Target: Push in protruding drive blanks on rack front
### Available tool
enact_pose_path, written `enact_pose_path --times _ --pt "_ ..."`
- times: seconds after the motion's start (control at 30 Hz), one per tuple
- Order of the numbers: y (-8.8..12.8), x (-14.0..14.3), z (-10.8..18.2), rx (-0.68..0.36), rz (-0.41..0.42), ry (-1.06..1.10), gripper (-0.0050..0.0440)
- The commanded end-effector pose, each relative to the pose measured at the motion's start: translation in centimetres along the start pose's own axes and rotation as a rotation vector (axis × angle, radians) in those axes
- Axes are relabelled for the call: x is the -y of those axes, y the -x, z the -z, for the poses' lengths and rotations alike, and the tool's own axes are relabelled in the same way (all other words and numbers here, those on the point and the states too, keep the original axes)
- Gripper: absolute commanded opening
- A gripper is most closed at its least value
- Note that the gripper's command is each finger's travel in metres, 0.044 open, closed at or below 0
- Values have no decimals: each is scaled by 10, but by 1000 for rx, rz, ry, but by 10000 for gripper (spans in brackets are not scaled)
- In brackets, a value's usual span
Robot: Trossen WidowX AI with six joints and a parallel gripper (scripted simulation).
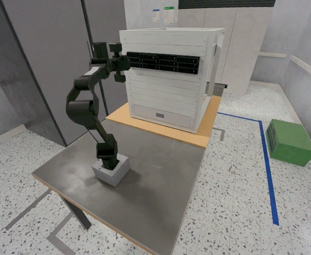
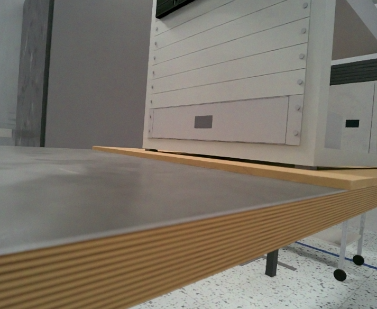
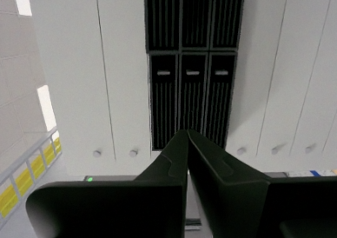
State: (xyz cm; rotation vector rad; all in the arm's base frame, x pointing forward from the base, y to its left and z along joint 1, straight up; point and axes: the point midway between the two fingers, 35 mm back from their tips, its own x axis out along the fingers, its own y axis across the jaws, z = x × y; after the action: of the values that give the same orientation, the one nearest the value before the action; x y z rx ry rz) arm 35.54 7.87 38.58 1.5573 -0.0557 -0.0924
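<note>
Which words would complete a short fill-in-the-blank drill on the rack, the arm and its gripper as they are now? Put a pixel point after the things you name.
The rack [image 1: 163, 90] [image 2: 228, 83] [image 3: 74, 93] is coloured ____.
The drive blanks [image 1: 187, 67] [image 3: 192, 106] are coloured ____.
The gripper [image 1: 128, 63] [image 3: 186, 136] has its fingers ____.
The box on the floor beyond the blue tape [image 1: 268, 170] is coloured ____.

Missing words, in order: white; black; shut; green.

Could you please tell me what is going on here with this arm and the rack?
The black robot arm is at the front of the white rack, its gripper shut with nothing in it, near one end of the black drive blanks. The job is to push in any that stick out. I can't tell whether the fingertips touch one, or whether all are latched. The rack stands upright on a tan board.
</note>
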Motion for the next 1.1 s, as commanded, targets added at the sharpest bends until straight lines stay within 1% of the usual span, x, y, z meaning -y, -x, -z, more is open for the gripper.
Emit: enact_pose_path --times 0.0,0.13,0.6,0.7,0.77,0.87,0.93,1.07 --pt "-6 -13 9 2 -21 -15 -50" --pt "-9 -14 14 2 -21 -15 -50" --pt "-12 -15 18 2 -21 -15 -50" --pt "-22 -15 18 2 -21 -15 -50" --pt "-22 -15 18 2 -21 -15 -50" --pt "-40 -15 17 2 -21 -15 -50" --pt "-48 -15 17 2 -21 -15 -50" --pt "-49 -16 17 2 -21 -15 -50"
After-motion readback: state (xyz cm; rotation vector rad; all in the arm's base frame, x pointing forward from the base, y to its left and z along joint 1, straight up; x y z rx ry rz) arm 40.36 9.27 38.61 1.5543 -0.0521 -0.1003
